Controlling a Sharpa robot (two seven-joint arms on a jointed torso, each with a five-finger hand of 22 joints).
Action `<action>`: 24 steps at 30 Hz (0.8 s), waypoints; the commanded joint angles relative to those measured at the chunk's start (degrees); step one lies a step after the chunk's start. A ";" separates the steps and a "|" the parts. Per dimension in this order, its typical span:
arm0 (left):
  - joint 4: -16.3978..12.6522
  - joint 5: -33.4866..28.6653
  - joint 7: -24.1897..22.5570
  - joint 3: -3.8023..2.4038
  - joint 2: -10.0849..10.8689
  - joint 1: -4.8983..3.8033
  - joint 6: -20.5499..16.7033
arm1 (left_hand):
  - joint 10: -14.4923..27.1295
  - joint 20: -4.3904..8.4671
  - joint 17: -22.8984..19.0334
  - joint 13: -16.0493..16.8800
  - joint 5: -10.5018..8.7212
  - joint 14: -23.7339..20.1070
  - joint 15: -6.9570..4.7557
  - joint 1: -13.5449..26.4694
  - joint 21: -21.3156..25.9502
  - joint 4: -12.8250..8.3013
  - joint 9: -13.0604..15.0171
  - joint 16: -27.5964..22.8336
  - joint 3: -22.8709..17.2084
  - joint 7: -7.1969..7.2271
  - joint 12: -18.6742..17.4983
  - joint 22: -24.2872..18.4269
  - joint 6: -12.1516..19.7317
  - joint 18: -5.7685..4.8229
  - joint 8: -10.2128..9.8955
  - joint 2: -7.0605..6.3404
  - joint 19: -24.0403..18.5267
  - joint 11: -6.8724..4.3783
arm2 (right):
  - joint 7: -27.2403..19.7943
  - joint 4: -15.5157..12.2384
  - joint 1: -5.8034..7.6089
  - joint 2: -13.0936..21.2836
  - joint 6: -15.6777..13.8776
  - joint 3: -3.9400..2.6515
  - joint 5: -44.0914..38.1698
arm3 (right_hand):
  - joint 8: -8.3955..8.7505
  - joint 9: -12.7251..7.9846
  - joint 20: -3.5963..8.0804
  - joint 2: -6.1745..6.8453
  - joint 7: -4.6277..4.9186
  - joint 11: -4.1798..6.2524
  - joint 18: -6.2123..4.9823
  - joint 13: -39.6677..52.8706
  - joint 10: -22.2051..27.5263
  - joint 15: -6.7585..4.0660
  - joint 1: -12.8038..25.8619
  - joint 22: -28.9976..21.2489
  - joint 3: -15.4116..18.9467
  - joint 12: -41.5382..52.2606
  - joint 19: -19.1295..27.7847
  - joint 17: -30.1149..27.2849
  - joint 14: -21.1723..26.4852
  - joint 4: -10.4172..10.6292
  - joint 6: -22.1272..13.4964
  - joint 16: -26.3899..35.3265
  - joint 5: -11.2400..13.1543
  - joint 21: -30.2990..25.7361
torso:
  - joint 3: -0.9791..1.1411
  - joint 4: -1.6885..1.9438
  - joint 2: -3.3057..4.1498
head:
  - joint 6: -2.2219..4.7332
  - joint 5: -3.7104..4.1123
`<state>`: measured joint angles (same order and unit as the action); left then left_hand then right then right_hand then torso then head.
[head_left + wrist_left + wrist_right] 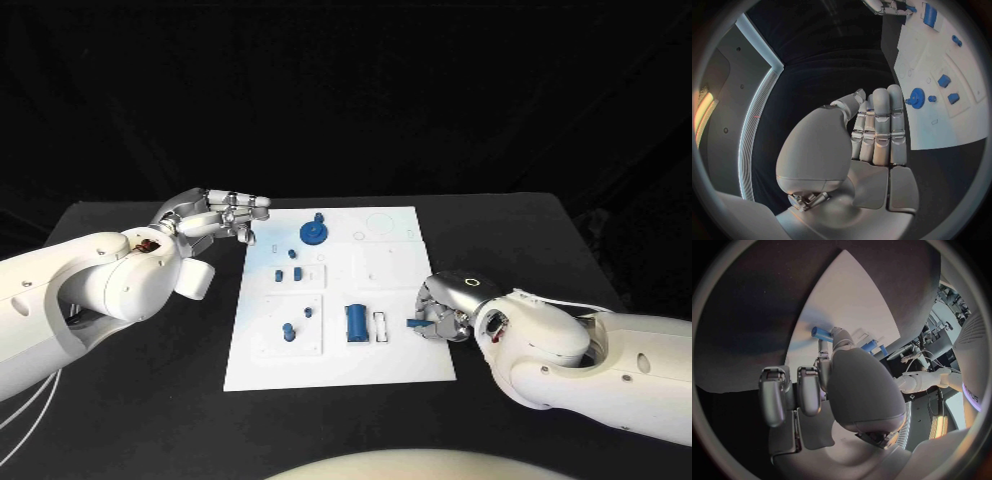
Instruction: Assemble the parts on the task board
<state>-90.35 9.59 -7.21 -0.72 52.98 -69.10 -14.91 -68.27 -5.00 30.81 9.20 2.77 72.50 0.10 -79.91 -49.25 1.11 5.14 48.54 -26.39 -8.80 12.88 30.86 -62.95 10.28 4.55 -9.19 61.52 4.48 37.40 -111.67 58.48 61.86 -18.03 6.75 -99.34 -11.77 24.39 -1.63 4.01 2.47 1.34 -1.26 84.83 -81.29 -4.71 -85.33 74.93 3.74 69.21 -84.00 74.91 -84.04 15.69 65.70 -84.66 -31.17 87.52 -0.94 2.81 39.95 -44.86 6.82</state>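
Observation:
The white task board (392,268) lies mid-table. On it are a blue gear (312,233), two small blue blocks (289,273), a blue cylinder (355,322) beside a white slot, and small blue pieces (290,331) near its left front. My right hand (450,305) hovers at the board's right edge and pinches a small blue part (418,323); that part (821,332) sits at its fingertips over the board (848,300). My left hand (216,215) hovers by the board's far left corner, its fingers (879,125) straight and side by side, holding nothing, near the gear (916,97).
The black table (130,400) surrounds the board on all sides, with bare room to the left, right and front. Empty white recesses (387,265) sit on the board's right half. My right hand (889,6) appears beyond the cylinder (929,15) in the left wrist view.

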 commanded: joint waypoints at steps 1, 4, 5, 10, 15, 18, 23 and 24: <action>-0.13 -0.30 -0.34 -0.04 -0.14 -0.04 0.89 | 0.36 -0.29 -0.10 0.06 0.17 -0.42 -0.03 -0.05 0.19 -0.07 -0.10 0.17 0.37 -0.03 0.33 -0.04 -0.02 0.29 -0.16 0.58 0.04 -0.02 | 1.26 -0.67 0.52 -0.18 -2.69 -0.10 1.49 | -0.21 0.30 0.38 0.03 -0.05 0.44 0.78 -9.51 -0.35 -0.47 -0.31 14.44 -0.48 0.09 -5.14 6.14 -4.06 0.03 0.34 -0.20 -0.38 0.23 | -0.01 0.01 0.03 | 0.06 -0.02; -0.11 -0.30 -0.34 -0.04 -0.18 -0.04 0.91 | 0.36 -0.29 -0.10 0.06 0.17 -0.42 -0.03 -0.05 0.19 -0.07 -0.10 0.17 0.37 -0.03 0.33 -0.04 -0.02 0.29 -0.16 0.58 0.04 -0.02 | 1.14 -1.15 0.91 -0.51 -3.99 -0.14 2.33 | -0.21 0.32 0.38 0.12 -0.05 0.44 0.78 -9.47 -0.39 -0.48 -0.22 14.45 -0.57 0.13 -5.15 6.19 -4.07 0.13 0.34 -0.23 -0.45 0.25 | 0.00 -0.01 0.00 | 0.03 -0.08; -0.11 -0.30 -0.34 -0.04 -0.18 -0.04 0.92 | 0.36 -0.29 -0.10 0.06 0.17 -0.42 -0.03 -0.05 0.19 -0.07 -0.10 0.17 0.37 -0.03 0.33 -0.04 -0.02 0.29 -0.16 0.58 0.04 -0.02 | 1.10 -1.23 0.98 -0.62 -4.29 -0.15 2.57 | -0.21 0.33 0.39 0.16 -0.05 0.44 0.80 -9.41 -0.43 -0.48 -0.16 14.48 -0.62 0.21 -5.19 6.23 -4.08 0.19 0.34 -0.25 -0.49 0.35 | 0.00 0.00 0.00 | 0.04 -0.06; -0.08 -0.30 -0.35 -0.04 -0.24 -0.04 0.95 | 0.36 -0.29 -0.10 0.06 0.17 -0.42 -0.03 -0.05 0.19 -0.07 -0.10 0.17 0.37 -0.03 0.33 -0.04 -0.02 0.29 -0.16 0.58 0.04 -0.02 | 0.81 -1.54 1.22 -1.39 -5.62 -0.20 4.68 | -0.24 0.38 0.39 0.31 -0.06 0.44 0.82 -9.39 -0.47 -0.48 0.04 14.49 -0.78 0.23 -5.22 6.29 -4.09 0.38 0.37 -0.29 -0.55 0.41 | 0.01 0.04 0.02 | 0.02 -0.16; -0.08 -0.30 -0.35 -0.04 -0.25 -0.04 0.95 | 0.36 -0.29 -0.10 0.06 0.17 -0.42 -0.03 -0.05 0.19 -0.07 -0.10 0.17 0.37 -0.03 0.33 -0.04 -0.02 0.29 -0.16 0.58 0.04 -0.02 | 0.55 -1.46 1.28 -2.01 -5.73 -0.22 6.96 | -0.26 0.46 0.40 0.52 -0.05 0.44 0.82 -9.30 -0.56 -0.48 0.51 14.50 -1.04 0.32 -5.23 6.31 -4.10 0.69 0.39 -0.30 -0.58 0.44 | 0.00 -0.01 0.06 | 0.05 -0.20; -0.09 -0.30 -0.36 -0.04 -0.29 -0.04 0.97 | 0.36 -0.29 -0.10 0.06 0.17 -0.42 -0.03 -0.05 0.19 -0.07 -0.10 0.17 0.37 -0.03 0.33 -0.04 -0.02 0.29 -0.16 0.58 0.04 -0.02 | 0.36 -0.99 1.29 -2.76 -5.22 -0.22 9.19 | -0.27 0.53 0.40 0.57 -0.04 0.43 0.83 -9.26 -0.61 -0.48 1.00 14.51 -1.27 0.35 -5.24 6.35 -4.11 0.87 0.39 -0.31 -0.61 0.47 | -0.06 -0.05 0.02 | 0.05 -0.20; -0.12 -0.30 -0.37 -0.04 -0.36 -0.04 1.00 | 0.36 -0.29 -0.10 0.06 0.17 -0.42 -0.03 -0.05 0.19 -0.07 -0.10 0.17 0.37 -0.03 0.33 -0.04 -0.02 0.29 -0.16 0.58 0.04 -0.02 | 0.14 0.17 1.17 -4.26 -4.29 -0.19 12.48 | -0.33 0.69 0.39 0.51 -0.08 0.44 0.85 -8.98 -0.85 -0.47 2.46 14.54 -1.73 0.69 -5.29 6.53 -4.16 0.97 0.46 -0.41 -0.64 0.58 | 0.01 0.01 0.04 | 0.05 -0.07; -0.12 -0.30 -0.37 -0.04 -0.37 -0.04 1.01 | 0.36 -0.29 -0.10 0.06 0.17 -0.42 -0.03 -0.05 0.19 -0.07 -0.10 0.17 0.37 -0.03 0.33 -0.04 -0.02 0.29 -0.16 0.58 0.04 -0.02 | 0.11 0.39 1.10 -4.58 -4.16 -0.19 12.97 | -0.35 0.73 0.39 0.47 -0.09 0.45 0.86 -8.88 -0.92 -0.48 2.97 14.55 -1.85 0.82 -5.30 6.57 -4.17 0.98 0.48 -0.44 -0.64 0.61 | 0.01 0.00 0.05 | 0.04 -0.08</action>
<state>-90.33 9.59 -7.20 -0.72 52.75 -69.10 -14.82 -68.27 -5.00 30.81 9.18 2.77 72.50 0.10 -79.91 -49.26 1.11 5.10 48.54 -26.39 -8.80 12.88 30.86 -62.95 10.28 4.55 -9.19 61.52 4.49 37.85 -111.46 59.69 57.47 -22.86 6.53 -89.82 -11.85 25.16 -1.63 4.77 2.53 1.55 -1.26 82.69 -81.50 -4.71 -82.76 74.91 2.10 69.79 -84.00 74.91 -84.03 16.60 65.63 -84.88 -31.64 87.78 -0.96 2.81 39.98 -44.82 6.71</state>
